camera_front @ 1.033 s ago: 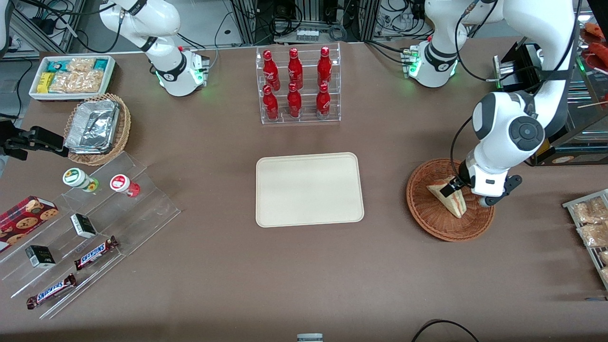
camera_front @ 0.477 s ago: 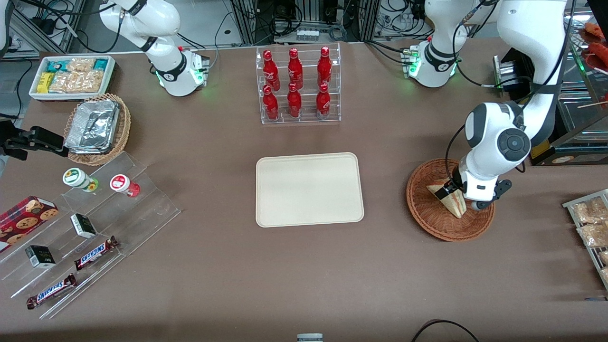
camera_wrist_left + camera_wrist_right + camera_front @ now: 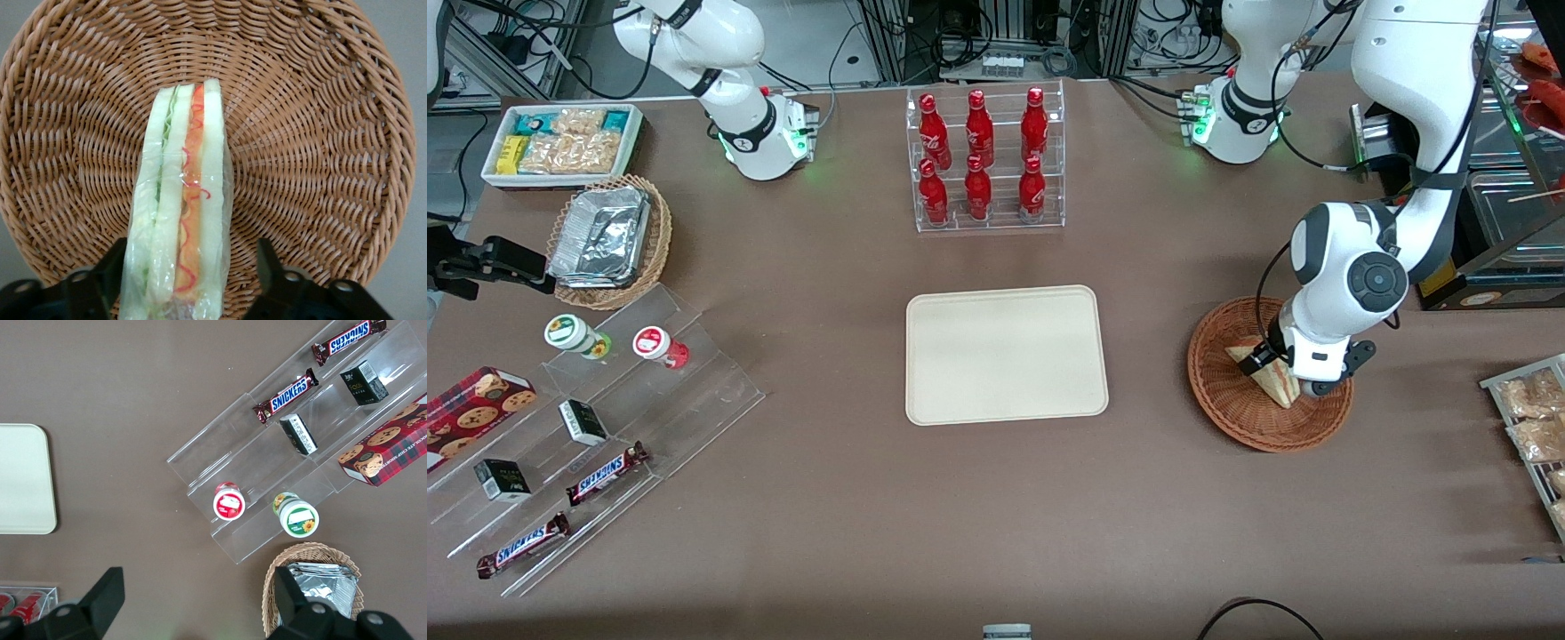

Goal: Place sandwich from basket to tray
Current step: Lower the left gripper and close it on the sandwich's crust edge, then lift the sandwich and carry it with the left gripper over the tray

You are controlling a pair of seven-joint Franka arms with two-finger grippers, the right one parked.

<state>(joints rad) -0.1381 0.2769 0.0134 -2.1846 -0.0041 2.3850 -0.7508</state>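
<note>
One sandwich [image 3: 180, 200] is what you have under the gripper [image 3: 190, 280]: a wrapped wedge lying in the basket [image 3: 320, 133], its cut edge with the red and green layers facing the wrist camera. Your gripper sits low in the basket with its two fingers [image 3: 107, 277] spread, one on each side of the sandwich's wide end. One finger looks to be against the wrap; the other stands a little apart from it, so the jaws are open and nothing is clamped yet.

From the front you can see the same thing: the gripper [image 3: 1276, 364] is down inside the basket [image 3: 1227, 404], and the sandwich [image 3: 1272, 380] rests on the weave with its narrow tip pointing toward the front camera. The wrist hides part of the wedge.

Your tray [image 3: 1005, 356] lies flat near the middle of the table, well apart from the basket, toward the parked arm's end from it. It holds nothing. A clear rack of red bottles [image 3: 980, 160] stands farther from the front camera than the tray.

Toward the parked arm's end you have a tan basket of foil containers [image 3: 605, 238], a white bin of snacks [image 3: 560, 142], and a clear stepped stand [image 3: 596, 427] with small tubs, boxes and chocolate bars. At the working arm's end, a rack of packaged snacks [image 3: 1529, 418] sits at the table's edge, near the basket but not touching it.
</note>
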